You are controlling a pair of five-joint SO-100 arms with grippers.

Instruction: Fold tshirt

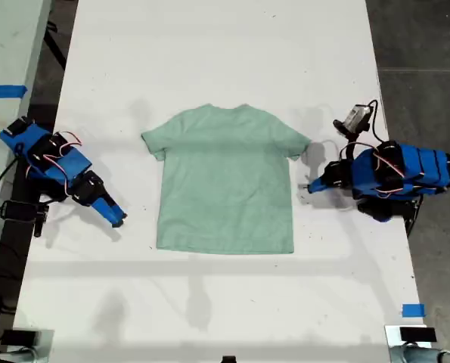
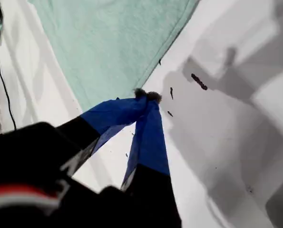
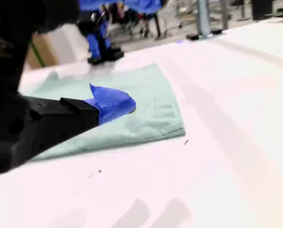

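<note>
1. The tshirt [image 1: 225, 181] is plain pale mint green with nothing printed on it. It lies flat and unfolded on the white desk [image 1: 225, 53], about midway between the exterior view's left and right edges of the desk. Its collar points toward the far edge and its hem toward the near edge.
2. My first gripper [image 1: 311, 187] sits near the desk's edge on the exterior view's right, pointing at the tshirt. Its tip is just beside the sleeve on that side and apart from the cloth.
3. In the first wrist view, my first gripper [image 2: 146, 97] has its blue-taped jaws pressed together at the tips with nothing between them. The tshirt [image 2: 108, 42] lies just beyond those tips, and a few dark specks mark the desk beside them.
4. My second gripper [image 1: 117, 219] is by the desk's edge on the exterior view's left, angled toward the near edge. It is near the tshirt's hem corner on that side but clear of it.
5. In the second wrist view only one blue-taped jaw of my second gripper [image 3: 112, 102] shows, but the gripper is open. The tshirt [image 3: 146, 95] spreads out beyond it, with a hem corner close by.
6. A small strip of blue tape [image 1: 413, 310] is stuck near the desk's near corner on the exterior view's right.
</note>
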